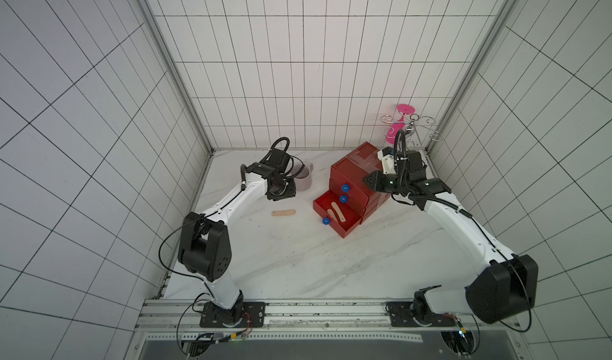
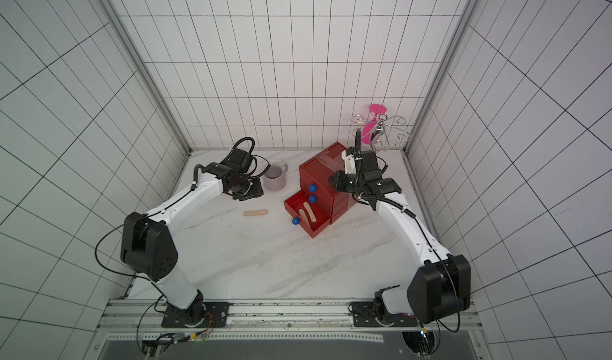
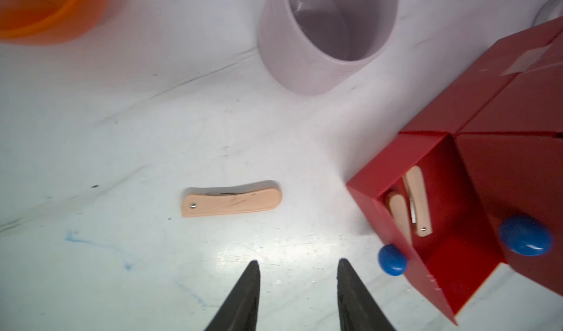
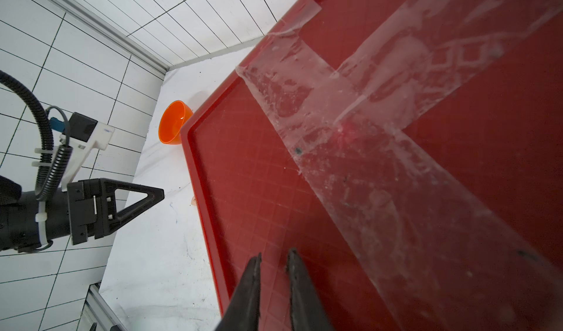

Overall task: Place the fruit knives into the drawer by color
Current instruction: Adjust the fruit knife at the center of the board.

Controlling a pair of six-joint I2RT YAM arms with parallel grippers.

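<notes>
One peach-pink fruit knife [image 1: 283, 213] [image 2: 255, 213] [image 3: 231, 199] lies folded on the white table, left of the drawer. The drawer [image 1: 351, 172] [image 2: 318, 172] [image 3: 487, 110] is a red chest with blue knobs. Its bottom tray [image 1: 344, 230] is pulled out and holds two peach-pink knives [image 1: 337, 211] [image 3: 419, 198]. My left gripper [image 3: 299, 262] [image 1: 281, 191] hovers open and empty above the table, short of the loose knife. My right gripper [image 4: 275, 253] [image 1: 371, 179] is over the chest's taped top [image 4: 274, 177], its jaws a narrow gap apart with nothing between them.
A pale mauve mug [image 1: 303, 177] [image 3: 329, 34] stands behind the loose knife. An orange bowl [image 3: 45, 6] [image 4: 173, 125] sits near the back left corner. A wire rack with a pink glass [image 1: 404, 123] stands at the back right, behind the chest.
</notes>
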